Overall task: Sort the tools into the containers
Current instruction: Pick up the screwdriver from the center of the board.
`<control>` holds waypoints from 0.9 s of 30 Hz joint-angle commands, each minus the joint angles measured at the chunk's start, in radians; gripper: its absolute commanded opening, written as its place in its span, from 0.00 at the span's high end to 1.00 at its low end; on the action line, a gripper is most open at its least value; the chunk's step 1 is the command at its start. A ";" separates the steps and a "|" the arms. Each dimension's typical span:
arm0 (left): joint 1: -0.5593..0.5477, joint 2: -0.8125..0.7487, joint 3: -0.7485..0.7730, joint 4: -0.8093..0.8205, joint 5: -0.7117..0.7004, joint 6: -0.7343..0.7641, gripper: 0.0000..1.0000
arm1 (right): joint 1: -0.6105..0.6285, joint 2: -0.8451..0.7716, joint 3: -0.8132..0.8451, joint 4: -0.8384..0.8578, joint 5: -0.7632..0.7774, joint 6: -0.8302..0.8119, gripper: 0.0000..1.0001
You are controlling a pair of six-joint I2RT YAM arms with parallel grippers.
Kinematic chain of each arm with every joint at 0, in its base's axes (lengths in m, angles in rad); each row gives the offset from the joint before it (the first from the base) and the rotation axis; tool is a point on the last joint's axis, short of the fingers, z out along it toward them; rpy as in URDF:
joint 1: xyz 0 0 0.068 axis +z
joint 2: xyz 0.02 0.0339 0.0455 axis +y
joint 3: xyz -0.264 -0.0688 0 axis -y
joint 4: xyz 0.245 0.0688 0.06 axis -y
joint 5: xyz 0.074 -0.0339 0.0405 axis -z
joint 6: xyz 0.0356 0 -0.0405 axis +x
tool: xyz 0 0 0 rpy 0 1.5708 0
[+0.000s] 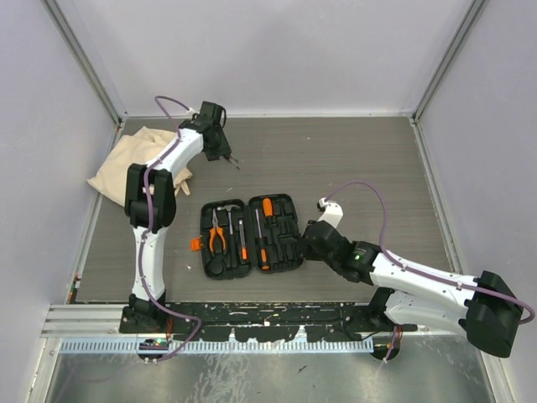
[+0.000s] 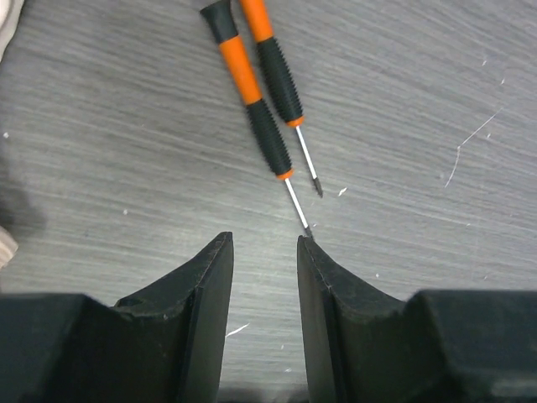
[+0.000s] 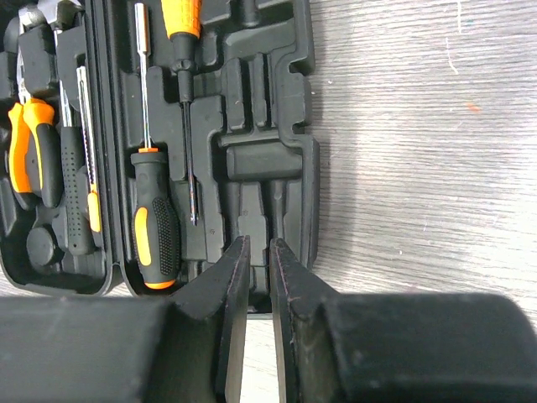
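Note:
Two small screwdrivers with orange-and-black handles (image 2: 252, 96) (image 2: 281, 80) lie side by side on the grey table, tips toward my left gripper (image 2: 264, 243). That gripper is open and empty, and its right fingertip (image 2: 306, 248) is next to the tip of the nearer one. An open black tool case (image 1: 289, 252) holds pliers (image 3: 29, 151), a thick-handled screwdriver (image 3: 155, 227), a long one with an orange handle (image 3: 180, 17) and a thin one (image 3: 80, 168). My right gripper (image 3: 258, 245) hovers over the case's right edge (image 1: 309, 239). Its jaws stand a narrow gap apart with nothing between them.
A crumpled beige cloth (image 1: 138, 164) lies at the far left, beside the left arm (image 1: 151, 197). The case has an orange latch (image 1: 196, 244) on its left side and several vacant moulded slots (image 3: 260, 159). Grey walls enclose the table on three sides.

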 commanded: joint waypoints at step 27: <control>0.008 0.234 0.322 -0.116 0.006 -0.020 0.65 | -0.004 -0.095 -0.054 -0.025 0.047 0.044 0.78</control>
